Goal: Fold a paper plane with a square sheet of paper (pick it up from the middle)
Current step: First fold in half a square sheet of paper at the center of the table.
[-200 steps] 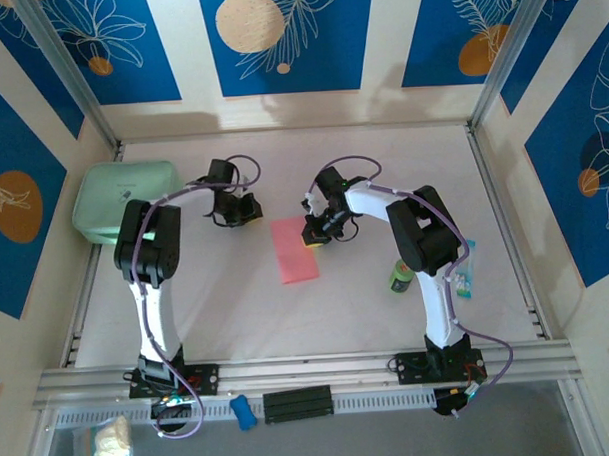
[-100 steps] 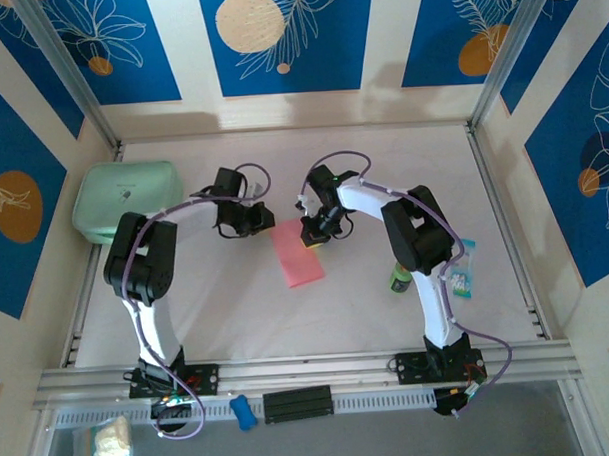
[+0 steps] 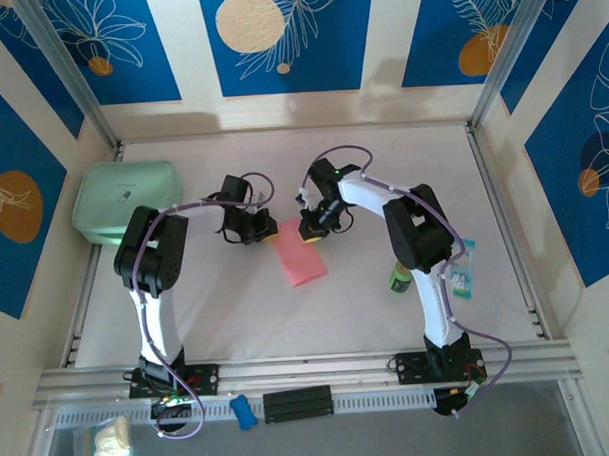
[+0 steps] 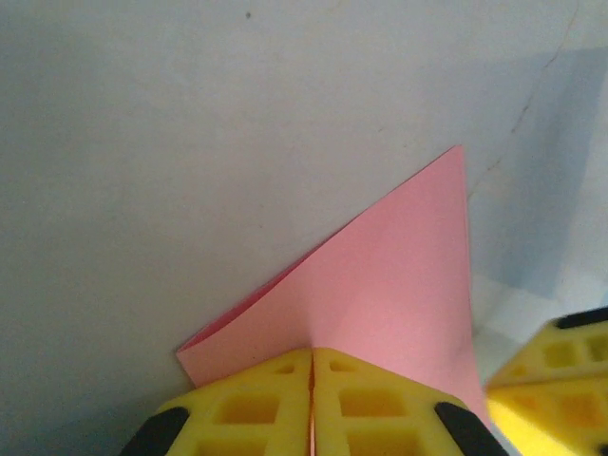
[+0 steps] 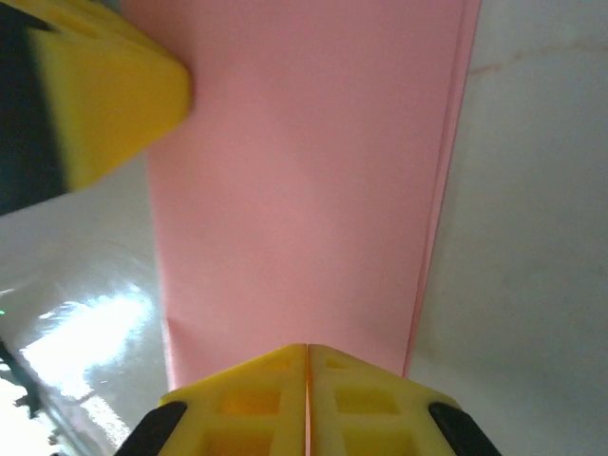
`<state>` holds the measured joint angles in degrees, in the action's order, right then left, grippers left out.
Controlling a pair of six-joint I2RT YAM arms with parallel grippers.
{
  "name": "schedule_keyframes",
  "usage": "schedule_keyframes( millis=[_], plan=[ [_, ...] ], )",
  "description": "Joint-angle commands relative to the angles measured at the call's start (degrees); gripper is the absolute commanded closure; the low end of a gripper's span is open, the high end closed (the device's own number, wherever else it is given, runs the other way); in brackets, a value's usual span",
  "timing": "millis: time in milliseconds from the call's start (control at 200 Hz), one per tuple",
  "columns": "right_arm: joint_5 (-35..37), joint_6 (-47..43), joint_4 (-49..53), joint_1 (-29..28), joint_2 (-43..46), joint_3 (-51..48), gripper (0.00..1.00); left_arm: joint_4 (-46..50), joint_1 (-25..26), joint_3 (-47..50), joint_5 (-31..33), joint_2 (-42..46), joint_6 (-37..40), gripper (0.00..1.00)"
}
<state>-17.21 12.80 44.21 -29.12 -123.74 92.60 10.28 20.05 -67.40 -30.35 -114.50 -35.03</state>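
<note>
Left pincer [image 4: 312, 353] clenched on edge of folded pink-salmon paper sheet [image 4: 399, 285]; right pincer [image 5: 307, 348] clenched, apparently pinching sheet's end edge.

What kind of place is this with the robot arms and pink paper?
Probably a robot lab's test booth: a left arm and right arm bolted to an aluminium rail at the near edge of a white table, blue leaf-patterned wall panels around, a pink paper sheet between them.

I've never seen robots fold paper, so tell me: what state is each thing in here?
pink paper: folded in half into a strip.
left gripper: shut, at the paper's far corner.
right gripper: shut, at the paper's far edge.
mint-green case: closed.
green can: upright.
</note>
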Motion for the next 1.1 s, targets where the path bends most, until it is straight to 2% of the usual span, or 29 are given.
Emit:
schedule_keyframes(
  millis=[0,160,385,775,1096],
  plan=[
    [-6.1,11.7,-5.9,-0.3,7.8,-3.8,0.92,-0.6,0.0,2.5,3.1,-1.1,-1.8,0.91],
    [-6.9,22.6,-14.0,-4.9,10.3,-10.2,1.0,-2.4,0.1,4.0,4.0,-1.2,-4.2,0.91],
    [-3.5,30.4,-20.6,-8.1,7.5,-12.1,1.0,-2.7,0.1,4.6,4.7,-0.8,-4.4,0.91],
    [-4.5,29.1,-19.3,-8.0,0.9,-6.9,1.0,-2.6,0.1,4.4,4.1,-0.9,-4.1,0.91],
    [-5.7,26.4,-17.0,-8.5,0.1,-9.7,1.0,-2.2,0.1,4.3,5.0,-1.2,-4.3,0.92]
  ],
)
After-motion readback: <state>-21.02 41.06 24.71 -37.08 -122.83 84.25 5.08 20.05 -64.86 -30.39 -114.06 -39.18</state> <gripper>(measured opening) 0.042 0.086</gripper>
